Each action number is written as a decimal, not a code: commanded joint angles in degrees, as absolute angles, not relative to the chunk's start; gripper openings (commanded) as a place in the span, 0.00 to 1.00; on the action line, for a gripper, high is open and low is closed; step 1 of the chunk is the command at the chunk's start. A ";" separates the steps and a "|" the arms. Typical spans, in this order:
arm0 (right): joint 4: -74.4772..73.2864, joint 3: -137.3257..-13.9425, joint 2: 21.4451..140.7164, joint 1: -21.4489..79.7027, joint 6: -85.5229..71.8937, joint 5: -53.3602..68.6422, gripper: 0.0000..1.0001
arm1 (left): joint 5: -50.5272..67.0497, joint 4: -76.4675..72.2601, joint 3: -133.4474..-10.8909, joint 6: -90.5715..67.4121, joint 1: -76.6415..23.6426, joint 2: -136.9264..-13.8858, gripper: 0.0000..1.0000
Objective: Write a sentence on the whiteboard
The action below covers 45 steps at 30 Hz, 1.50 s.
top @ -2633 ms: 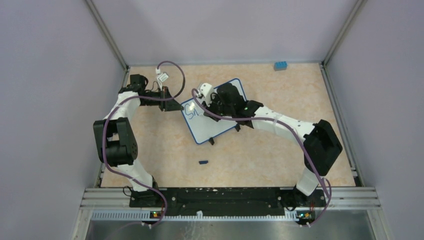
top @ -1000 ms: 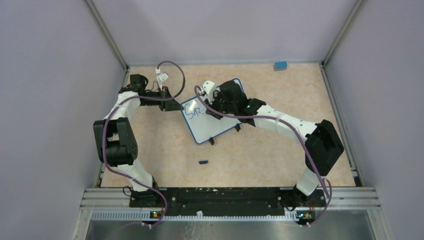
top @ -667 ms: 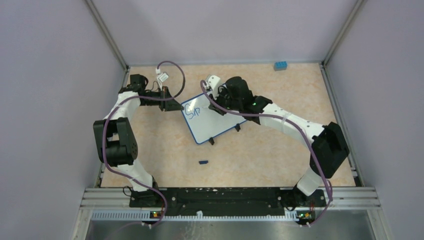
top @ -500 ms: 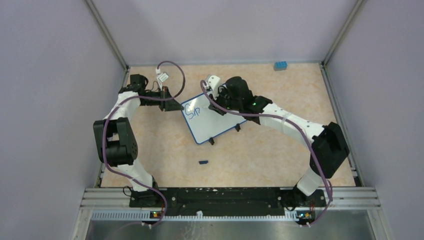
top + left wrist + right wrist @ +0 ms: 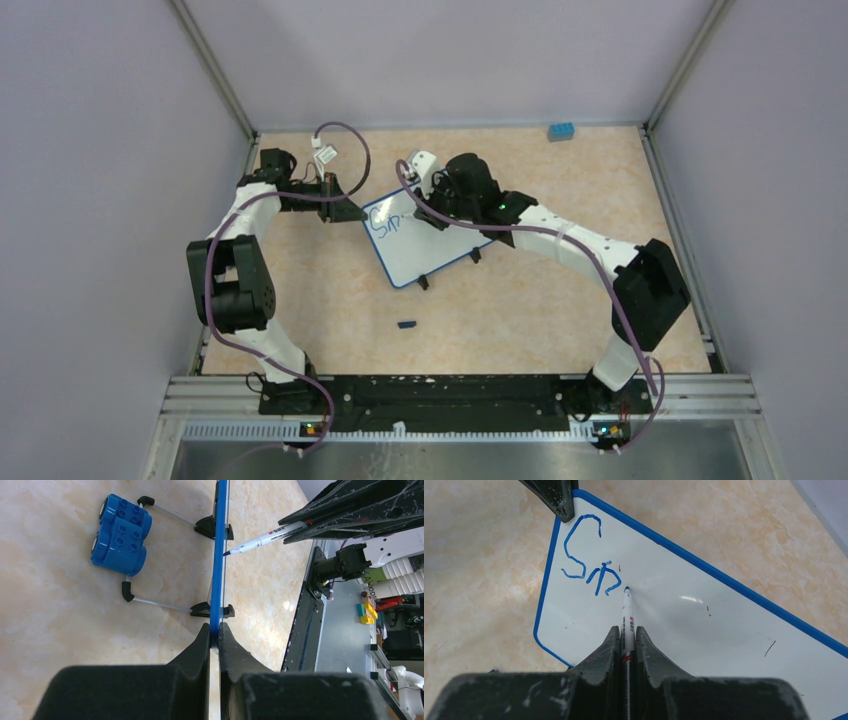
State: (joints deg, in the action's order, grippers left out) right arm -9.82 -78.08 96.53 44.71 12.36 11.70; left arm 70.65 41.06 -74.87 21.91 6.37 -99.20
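beige marbled tabletop (image 5: 520, 320), walled in pale lilac on three sides.

- whiteboard (image 5: 430, 250): blue-framed, propped at a slant on two black feet (image 5: 424, 283), set mid-table and turned at an angle to the arms. its writing face looks toward the right arm, probably so the pen reaches it squarely.
- left gripper (image 5: 214, 630): jaws pinched narrow on the board's blue frame at its left end. judged purpose: steadying the light board so pen pressure does not push it back or spin it.
- right gripper (image 5: 626, 635): jaws closed on the barrel of a white marker (image 5: 627, 625), held along the finger line with the tip leading, which gives the wrist camera a clear look at each stroke.
- sentence (image 5: 598, 579): only a blue "s" and a rough "m" so far, at the board's upper left. the marker tip sits just right of them and appears to touch the surface. most of the writing remains.
- blue toy brick (image 5: 561, 131): at the far edge, well apart.
- small dark piece (image 5: 406, 324): lies nearer the arms, too small to identify.
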 commanded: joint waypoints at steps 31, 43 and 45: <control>-8.58 -76.15 94.67 44.82 14.08 10.55 0.00 | 70.94 41.09 -75.76 22.42 6.15 -97.41 0.00; -9.65 -75.03 93.65 45.14 14.80 10.55 0.00 | 70.88 41.22 -75.58 22.76 6.15 -97.27 0.00; -10.11 -75.03 93.53 45.12 15.00 10.62 0.00 | 70.93 41.22 -75.60 22.71 6.15 -97.24 0.00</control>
